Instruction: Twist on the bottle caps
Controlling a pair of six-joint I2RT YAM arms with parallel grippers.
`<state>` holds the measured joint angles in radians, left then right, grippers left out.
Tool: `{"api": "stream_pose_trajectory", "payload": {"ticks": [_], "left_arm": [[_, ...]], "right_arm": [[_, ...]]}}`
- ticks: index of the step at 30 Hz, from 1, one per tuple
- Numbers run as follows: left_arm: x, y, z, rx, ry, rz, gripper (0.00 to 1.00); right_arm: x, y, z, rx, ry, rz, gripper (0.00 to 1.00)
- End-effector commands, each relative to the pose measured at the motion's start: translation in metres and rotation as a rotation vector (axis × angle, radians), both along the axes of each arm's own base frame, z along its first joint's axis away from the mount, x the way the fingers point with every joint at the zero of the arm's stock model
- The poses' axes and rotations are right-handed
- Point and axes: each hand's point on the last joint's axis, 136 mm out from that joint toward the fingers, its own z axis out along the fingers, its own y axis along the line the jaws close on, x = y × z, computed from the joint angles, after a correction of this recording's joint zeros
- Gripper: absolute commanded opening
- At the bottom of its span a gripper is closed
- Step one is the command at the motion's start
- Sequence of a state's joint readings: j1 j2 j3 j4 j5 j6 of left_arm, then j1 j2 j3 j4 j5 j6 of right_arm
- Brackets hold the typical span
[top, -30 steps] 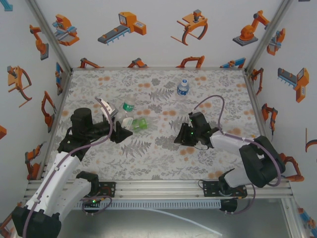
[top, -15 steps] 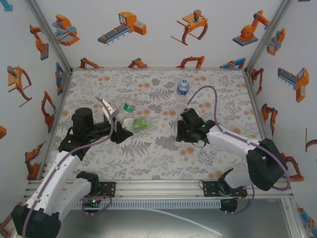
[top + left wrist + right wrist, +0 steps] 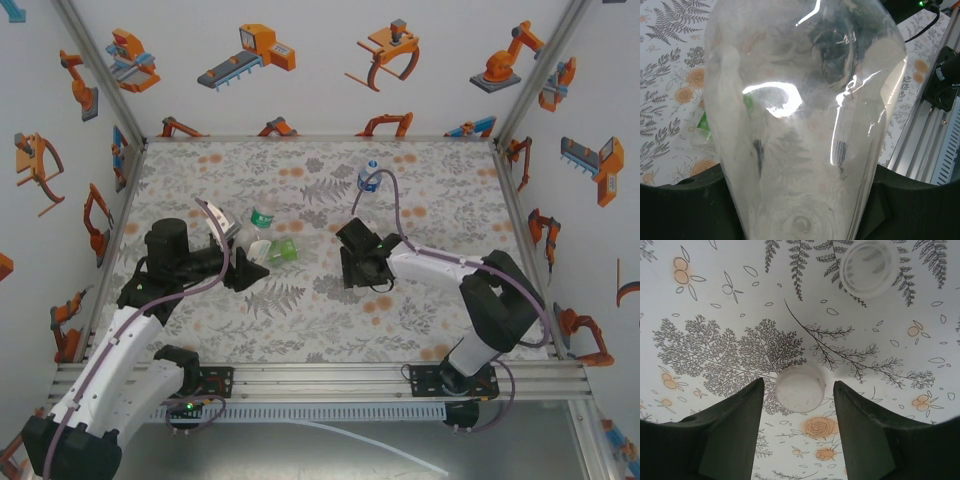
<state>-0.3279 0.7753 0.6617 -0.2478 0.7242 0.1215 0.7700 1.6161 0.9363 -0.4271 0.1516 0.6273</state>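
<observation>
Left gripper (image 3: 800, 212) clenched on a clear bottle (image 3: 800, 100), close in its wrist view. Right gripper (image 3: 797, 386) spread, astride a white cap (image 3: 800, 390) on the table (image 3: 715, 300); a second cap (image 3: 870, 267), hollow up, beyond. Overhead view: blue-labelled bottle (image 3: 369, 178) upright, farther back.

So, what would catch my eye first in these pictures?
Probably the clear bottle looming huge in the left wrist view, clamped in the left tool. Next, the small white cap on the flowery table, sitting between the open fingers of the right tool. A blue-labelled bottle stands upright near the table's far edge.
</observation>
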Motion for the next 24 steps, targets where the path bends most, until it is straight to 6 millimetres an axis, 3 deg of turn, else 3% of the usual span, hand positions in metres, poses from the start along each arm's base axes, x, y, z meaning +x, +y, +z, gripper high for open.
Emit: {"api": "stream_pose_trajectory", "payload": {"ticks": [1,24], "left_arm": [[-0.0016,-0.0024,0.0168,-0.008,-0.057,-0.022,0.0],[-0.0017,-0.0022,0.0157,-0.002,-0.055,-0.022,0.0]], "right_arm": [[0.0022,0.0011,0.001,-0.031,-0.009,0.002,0.53],[-0.005,0.0031,-0.0042,-0.036,0.02,-0.001,0.44]]}}
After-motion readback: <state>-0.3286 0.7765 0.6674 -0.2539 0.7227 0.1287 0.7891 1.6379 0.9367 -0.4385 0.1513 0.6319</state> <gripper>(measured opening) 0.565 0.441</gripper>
